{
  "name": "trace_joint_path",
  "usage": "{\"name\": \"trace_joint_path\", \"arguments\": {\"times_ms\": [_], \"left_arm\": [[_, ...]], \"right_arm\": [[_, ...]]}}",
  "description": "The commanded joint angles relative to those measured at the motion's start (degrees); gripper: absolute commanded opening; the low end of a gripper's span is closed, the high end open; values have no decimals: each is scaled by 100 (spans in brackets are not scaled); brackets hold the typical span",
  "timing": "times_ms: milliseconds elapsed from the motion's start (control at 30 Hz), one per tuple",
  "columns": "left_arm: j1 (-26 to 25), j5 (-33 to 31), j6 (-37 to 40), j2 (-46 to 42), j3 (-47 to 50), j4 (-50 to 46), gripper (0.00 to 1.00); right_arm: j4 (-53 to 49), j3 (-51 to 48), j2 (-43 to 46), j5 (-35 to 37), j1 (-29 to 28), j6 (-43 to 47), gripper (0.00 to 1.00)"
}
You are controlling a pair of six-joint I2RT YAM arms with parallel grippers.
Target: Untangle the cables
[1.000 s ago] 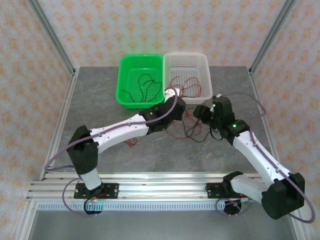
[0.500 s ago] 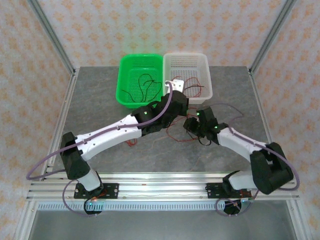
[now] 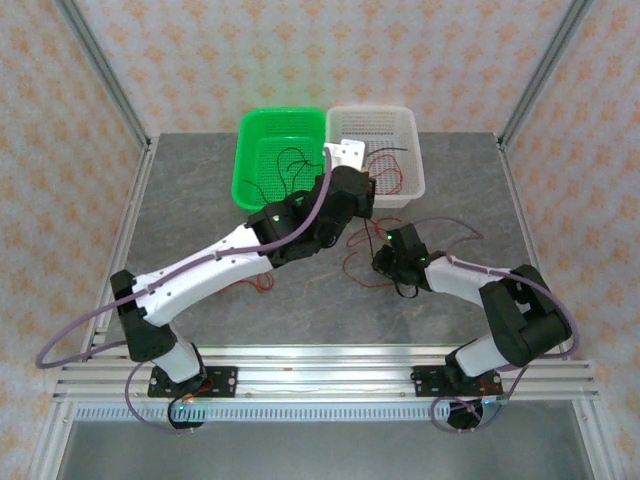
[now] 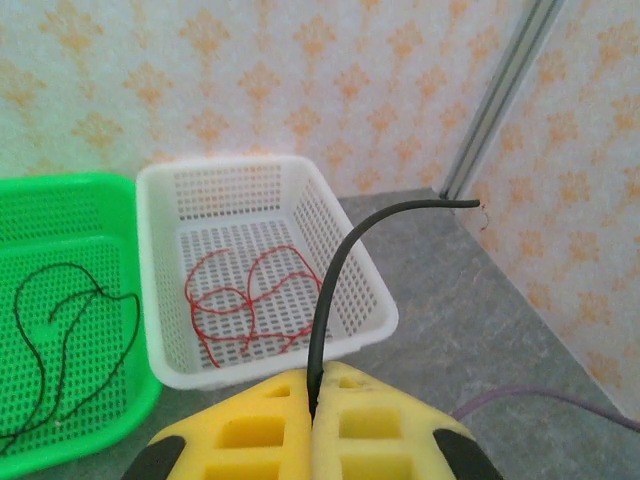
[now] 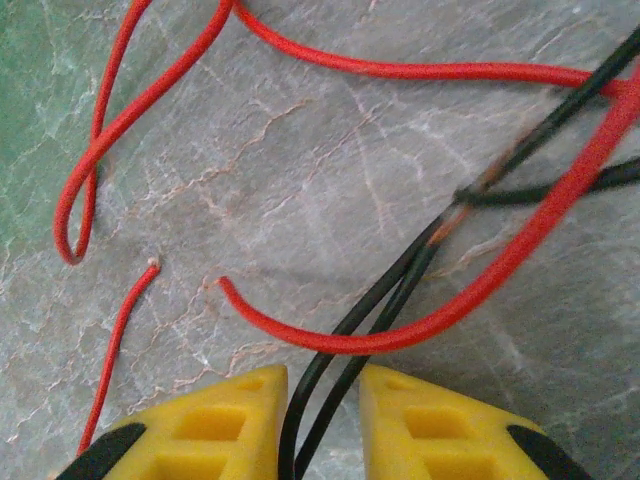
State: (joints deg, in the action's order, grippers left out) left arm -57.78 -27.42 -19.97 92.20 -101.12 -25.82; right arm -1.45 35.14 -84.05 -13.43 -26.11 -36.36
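Well, left jaws pinch a black cable (image 4: 320, 320) curving up then right, while right jaws sit spread around two black cables (image 5: 400, 285) slanting up-right.

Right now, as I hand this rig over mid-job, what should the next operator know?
Left claw: shut on a black cable, raised by the baskets.
Right claw: open, low over the table, two black strands between its fingers, not pinched.
Done: a red cable lies in the white basket; a second black cable in the green basket.
Left: red loops and black strands on the table are crossed; separate them, probably sorting by colour.
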Motion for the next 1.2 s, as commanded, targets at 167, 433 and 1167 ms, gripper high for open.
{"name": "trace_joint_path", "arguments": {"times_ms": [167,433,1167], "left_arm": [[-36,-805,487,-435,-673,-402,0],[-25,-1509,1088,-425,-1420,-549,0],[1858,-1357,2219,1,-2424,645,0]], "right_arm": [[-106,-83,-50,418,0,104,25],[-153,-147,25,421,0,98,25],[-1764,249,2050,571,-26,546,77]]}}
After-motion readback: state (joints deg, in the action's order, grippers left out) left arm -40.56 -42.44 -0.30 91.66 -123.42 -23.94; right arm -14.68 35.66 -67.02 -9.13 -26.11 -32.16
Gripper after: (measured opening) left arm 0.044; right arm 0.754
